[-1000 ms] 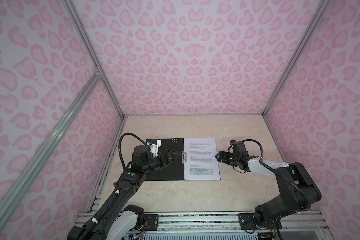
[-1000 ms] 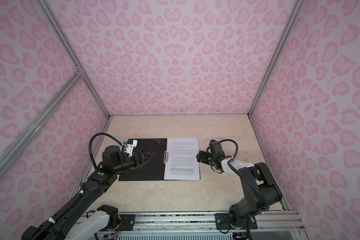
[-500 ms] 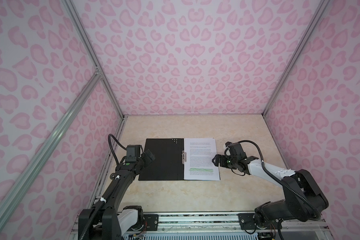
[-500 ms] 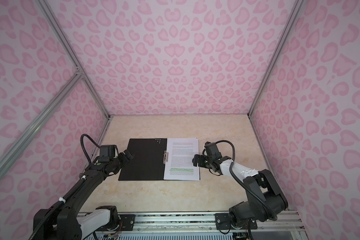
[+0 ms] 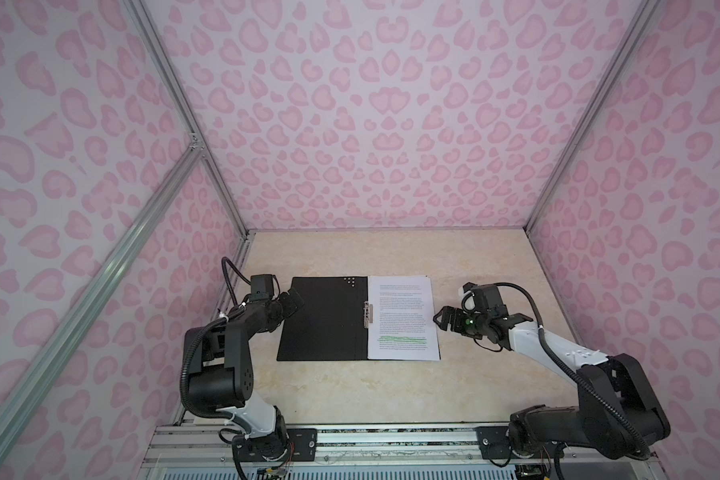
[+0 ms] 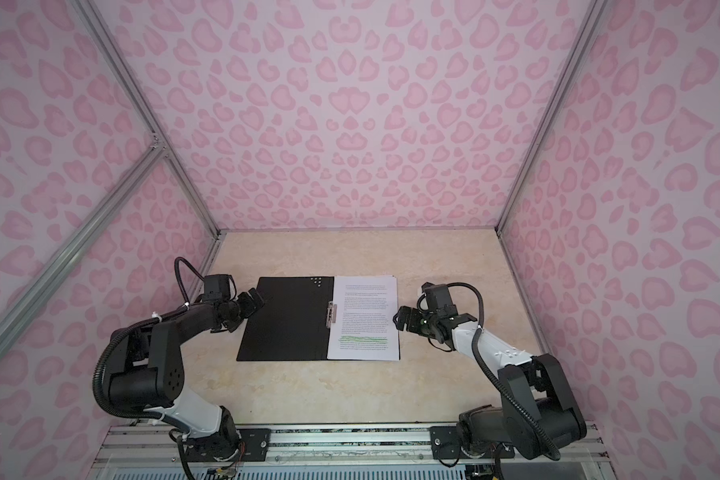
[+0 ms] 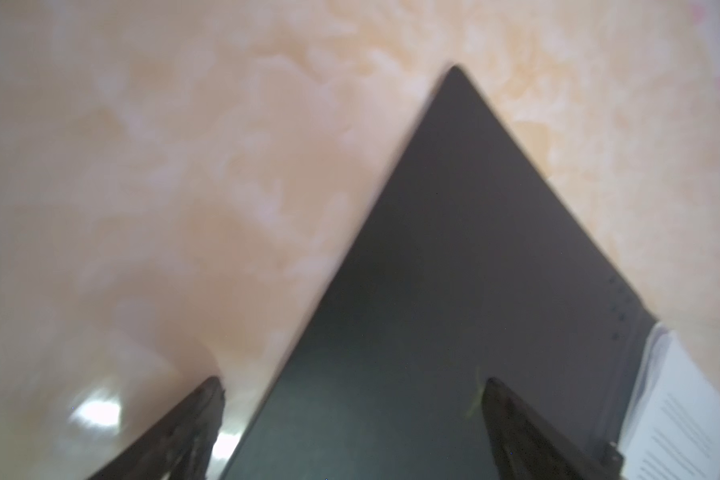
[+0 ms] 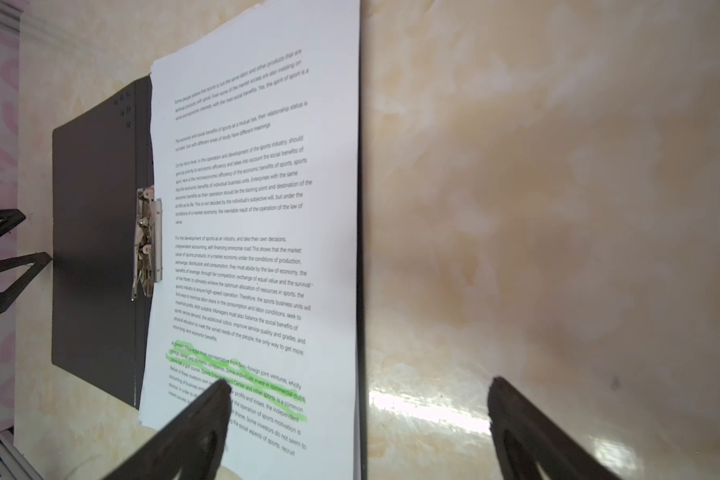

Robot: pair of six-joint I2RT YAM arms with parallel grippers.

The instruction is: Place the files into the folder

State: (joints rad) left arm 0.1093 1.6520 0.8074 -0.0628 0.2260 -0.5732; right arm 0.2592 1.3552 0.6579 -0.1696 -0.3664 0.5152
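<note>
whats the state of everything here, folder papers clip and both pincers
folder: open, lying flat, black inside up
files: stacked on the folder's right half, green-highlighted sheet on top
metal clip: at the spine; clamped or not, cannot tell
left pincer: open, empty, at the folder's left edge
right pincer: open, empty, at the files' right edge

Folder [image 5: 325,320] with files [image 5: 402,316] lying flat mid-table, free tabletop [image 5: 391,395] on all sides, left gripper [image 5: 294,300] at its left edge, right gripper [image 5: 438,320] beside the files, walls [image 5: 391,124] on three sides.
</note>
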